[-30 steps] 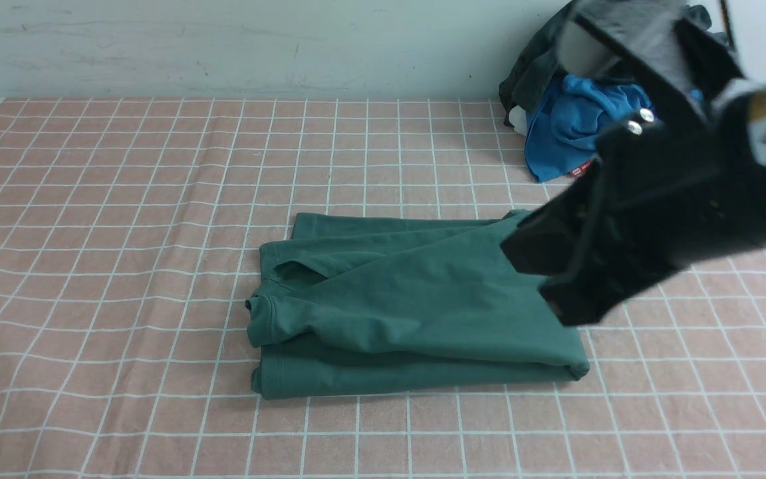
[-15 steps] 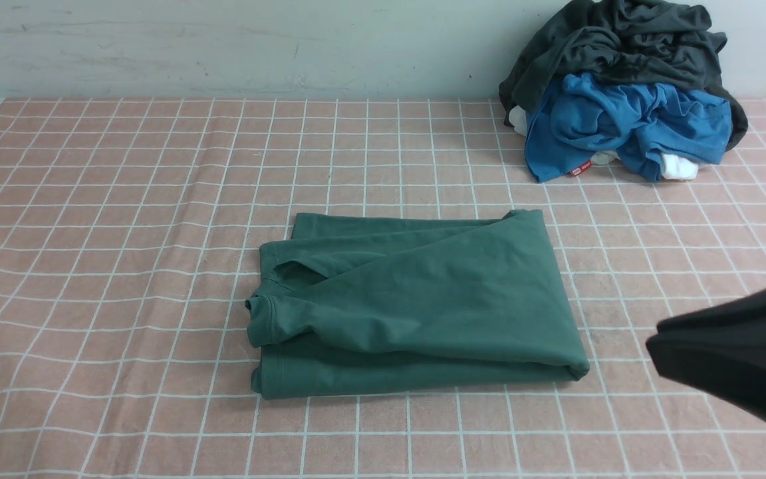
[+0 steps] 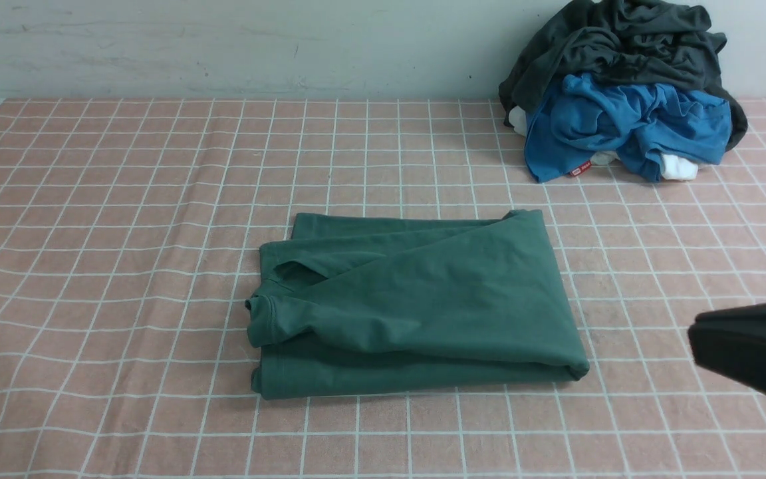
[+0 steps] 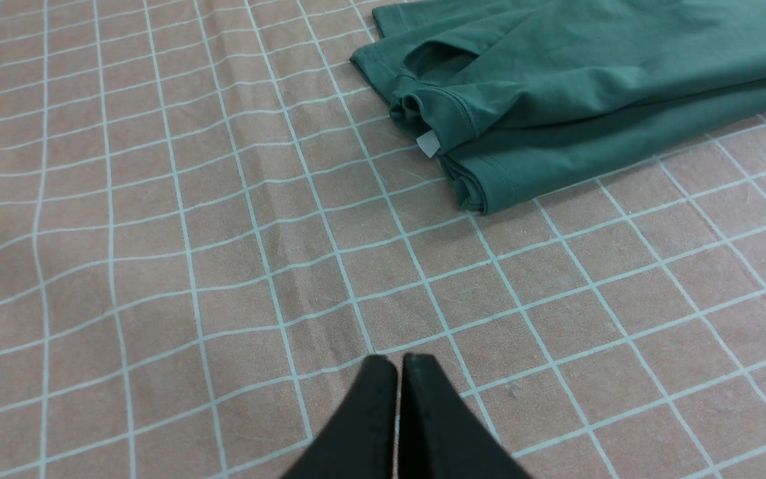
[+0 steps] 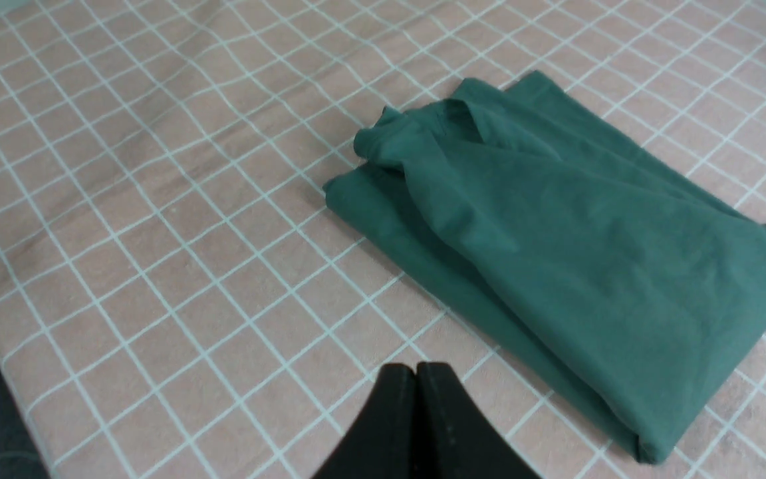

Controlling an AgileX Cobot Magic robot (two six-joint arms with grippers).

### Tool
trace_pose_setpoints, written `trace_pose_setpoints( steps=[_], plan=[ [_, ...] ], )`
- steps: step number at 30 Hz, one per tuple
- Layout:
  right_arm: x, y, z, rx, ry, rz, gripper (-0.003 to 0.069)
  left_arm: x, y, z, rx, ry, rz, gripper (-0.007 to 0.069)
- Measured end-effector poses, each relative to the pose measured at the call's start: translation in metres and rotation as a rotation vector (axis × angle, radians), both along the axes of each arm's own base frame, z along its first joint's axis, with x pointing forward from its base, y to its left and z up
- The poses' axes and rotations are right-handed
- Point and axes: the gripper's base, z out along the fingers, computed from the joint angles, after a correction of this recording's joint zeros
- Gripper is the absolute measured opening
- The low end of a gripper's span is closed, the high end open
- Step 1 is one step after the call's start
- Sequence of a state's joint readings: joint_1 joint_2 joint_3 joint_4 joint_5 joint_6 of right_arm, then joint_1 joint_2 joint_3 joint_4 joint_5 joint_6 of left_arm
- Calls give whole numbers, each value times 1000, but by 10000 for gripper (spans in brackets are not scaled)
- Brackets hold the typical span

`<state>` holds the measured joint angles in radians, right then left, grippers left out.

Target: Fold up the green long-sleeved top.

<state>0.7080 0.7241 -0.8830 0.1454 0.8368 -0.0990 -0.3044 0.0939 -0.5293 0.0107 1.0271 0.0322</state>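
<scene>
The green long-sleeved top (image 3: pixel 416 306) is seen folded at the middle of the checked cloth (image 3: pixel 124 199); the right gripper (image 5: pixel 416 369) — at four o'clock — is squeezed closed, empty; the left gripper (image 4: pixel 399 362) is closed too — nothing is held.

Pink cloth with a white grid (image 3: pixel 124 199) spread over the tabletop, slightly rippled toward the left side. Pale wall (image 3: pixel 223 46) behind. At the far right, against that wall, a heap of clothes: crumpled dark charcoal-grey garment (image 3: pixel 622 40) on top, bright blue garment (image 3: pixel 622 126) below with a small red tag (image 3: pixel 580 169) at its near edge, bits of white fabric (image 3: pixel 679 167) peeking out.
</scene>
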Motion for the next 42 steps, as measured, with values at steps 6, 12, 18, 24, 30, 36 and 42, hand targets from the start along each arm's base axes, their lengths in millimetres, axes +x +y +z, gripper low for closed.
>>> trace_pose_setpoints(
  steps=[6, 12, 18, 24, 30, 36, 42],
  plan=[
    [-4, -17, -53, 186, -175, -116, -14, 0, 0, 0, 0, 0, 0, -3],
    [-23, -59, -132, 303, -213, -425, -14, 0, 0, 0, 0, 0, 0, -3],
    [-36, -84, -178, 259, -327, -690, -14, 0, 0, 0, 0, 0, 0, -3],
    [-39, -94, -189, 219, -352, -846, -14, 0, 0, 0, -1, 1, 0, -3],
    [-40, -94, -196, 191, -276, -867, -14, 0, 0, 0, -1, 1, 0, -3],
    [-40, -94, -196, 203, -260, -869, -14, 0, 0, 0, -1, 1, 0, -3],
    [-40, -94, -196, 203, -259, -869, -14, 0, 0, 0, -1, 1, 0, -3]
  ],
)
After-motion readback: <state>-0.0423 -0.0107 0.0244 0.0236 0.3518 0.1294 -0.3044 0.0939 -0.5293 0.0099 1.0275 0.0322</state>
